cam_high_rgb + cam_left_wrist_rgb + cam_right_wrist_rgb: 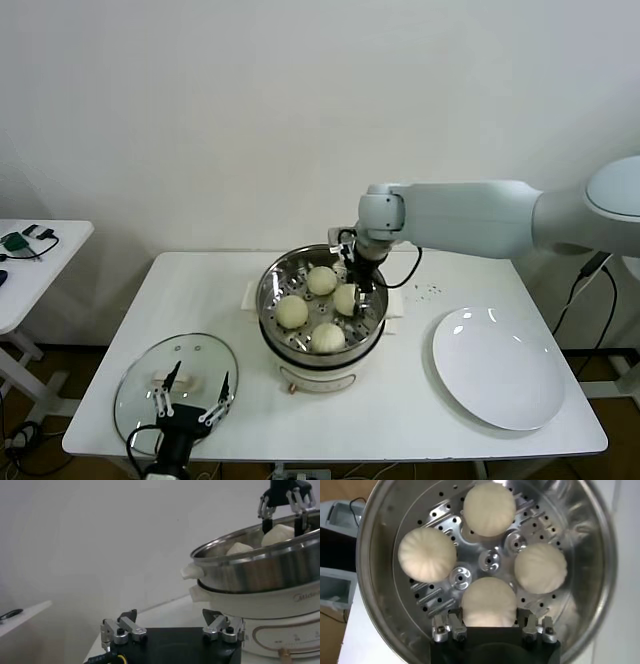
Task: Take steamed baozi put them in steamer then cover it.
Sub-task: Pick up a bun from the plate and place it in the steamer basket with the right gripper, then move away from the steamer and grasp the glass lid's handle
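Note:
The steamer (pixel 318 345) stands mid-table with four baozi on its perforated tray: the far one (pixel 321 280), the left one (pixel 292 312), the near one (pixel 327 337) and the right one (pixel 345 298). My right gripper (pixel 356 282) reaches into the pot, open, with its jaws on either side of the right baozi (pixel 487 602), which rests on the tray. The other three (pixel 489 509) (pixel 426 555) (pixel 540 567) lie free. The glass cover (pixel 195 352) lies flat at the table's front left. My left gripper (pixel 192 395) hovers over it, open and empty.
A flat white plate (pixel 497 367) lies at the right of the table. A small white side table (pixel 30 262) with cables stands off to the left. In the left wrist view the steamer (pixel 260 565) rises ahead, with the right gripper (pixel 282 525) above it.

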